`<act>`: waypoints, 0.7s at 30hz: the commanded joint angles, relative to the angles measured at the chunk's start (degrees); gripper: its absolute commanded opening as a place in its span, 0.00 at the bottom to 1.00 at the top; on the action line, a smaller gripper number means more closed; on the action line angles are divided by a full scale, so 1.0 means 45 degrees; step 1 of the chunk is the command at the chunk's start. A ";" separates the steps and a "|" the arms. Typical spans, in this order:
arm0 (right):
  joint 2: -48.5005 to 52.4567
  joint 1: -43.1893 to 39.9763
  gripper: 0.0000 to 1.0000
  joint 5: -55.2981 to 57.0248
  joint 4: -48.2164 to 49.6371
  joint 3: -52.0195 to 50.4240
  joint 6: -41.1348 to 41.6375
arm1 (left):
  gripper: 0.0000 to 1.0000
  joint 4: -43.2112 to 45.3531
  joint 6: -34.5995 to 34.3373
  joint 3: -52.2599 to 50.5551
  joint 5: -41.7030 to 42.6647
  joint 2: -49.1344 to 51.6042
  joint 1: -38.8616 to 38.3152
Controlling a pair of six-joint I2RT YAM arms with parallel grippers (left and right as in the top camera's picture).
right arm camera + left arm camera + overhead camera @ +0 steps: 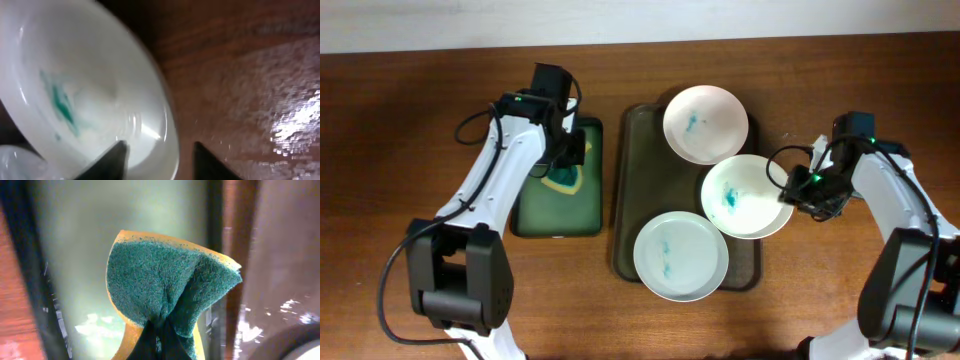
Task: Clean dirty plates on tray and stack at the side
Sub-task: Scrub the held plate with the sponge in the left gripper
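Three white plates with teal smears lie on the brown tray (625, 180): one at the back (705, 124), one at the front (681, 255), and one at the right (747, 195) that overlaps both and overhangs the tray's right edge. My left gripper (565, 152) is shut on a green-and-yellow sponge (170, 280), folded between the fingers (159, 341), over a dark green dish (558, 205). My right gripper (790, 190) is open and straddles the right plate's rim (159, 145), one finger over the plate (75, 95) and one over the table.
The dark green dish lies left of the tray, close to its edge. Brown wooden table (400, 150) surrounds both. A pale wall runs along the table's far edge.
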 commanded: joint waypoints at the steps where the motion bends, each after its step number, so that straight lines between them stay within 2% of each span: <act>1: 0.0112 -0.0049 0.33 0.0287 0.0743 0.0214 0.0063 | 0.00 0.0423 -0.0063 0.0063 0.1268 -0.0384 -0.0753; 2: 0.0121 -0.0029 0.30 0.0272 0.0865 0.0214 0.0063 | 0.00 0.0559 -0.0073 0.0063 0.1423 -0.0384 -0.0933; 6: 0.0350 0.0175 0.30 0.0223 0.1146 -0.0039 0.0073 | 0.00 0.1447 -0.0306 0.0063 0.2438 -0.0384 -0.1802; 8: 0.0466 0.0340 0.27 0.0238 0.1559 -0.0432 0.0078 | 0.00 0.2254 -0.1394 0.0063 0.3225 -0.0384 -0.2293; 10: 0.0476 0.0398 0.07 0.0228 0.1690 -0.0622 0.0461 | 0.00 0.3007 -0.1972 0.0063 0.4167 -0.0369 -0.2671; 11: 0.0476 0.0403 0.04 -0.0034 0.1666 -0.0627 0.0656 | 0.00 0.3677 -0.2380 0.0063 0.4609 -0.0345 -0.3104; 17: 0.0471 0.0423 0.04 -0.0189 0.1258 -0.0627 0.0651 | 0.00 0.4959 -0.3322 0.0063 0.4211 0.0413 -0.5119; 21: 0.0471 0.0423 0.04 -0.0189 0.1088 -0.0627 0.0636 | 0.00 0.5848 -0.3789 0.0063 0.4891 0.1481 -0.5712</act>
